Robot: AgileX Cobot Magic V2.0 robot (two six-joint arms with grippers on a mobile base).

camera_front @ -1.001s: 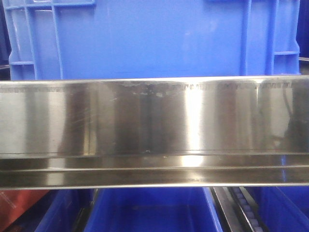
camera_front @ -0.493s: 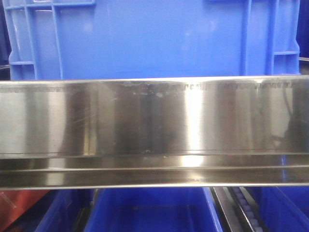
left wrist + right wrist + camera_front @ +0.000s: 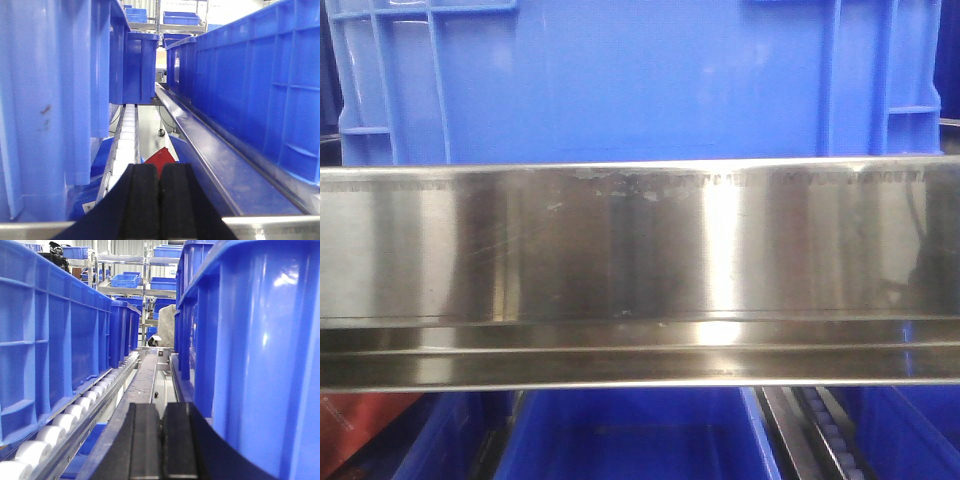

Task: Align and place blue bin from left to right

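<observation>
From the front-facing view, the blue bin (image 3: 640, 80) stood directly ahead of me, its smooth side wall filling the upper part of the picture almost edge to edge, with raised vertical ribs near both corners. Its lower edge was hidden behind a brushed steel rail (image 3: 640, 270) that ran across the whole width. Below the rail I noted the open top of a darker blue bin (image 3: 630, 440), a strip of small rollers (image 3: 830, 440) to its right, and something red (image 3: 360, 420) at the lower left, too cropped to identify.

My left gripper (image 3: 160, 192) was clenched: its two black pads lay flat against each other with nothing between them. It sat low between a blue crate wall on its left (image 3: 50, 100) and a long row of blue crates on its right (image 3: 250, 90). A white roller track (image 3: 125, 140) ran ahead beside the left wall, and a steel ledge (image 3: 210, 160) ran under the right row.

My right gripper (image 3: 161, 440) was likewise closed on nothing, pads meeting with only a thin seam. A glossy blue crate wall (image 3: 265, 355) stood close on its right; on its left a ribbed blue crate (image 3: 50, 340) rested on white rollers (image 3: 60, 425). Shelving with further blue bins (image 3: 125, 280) was visible in the distance.
</observation>
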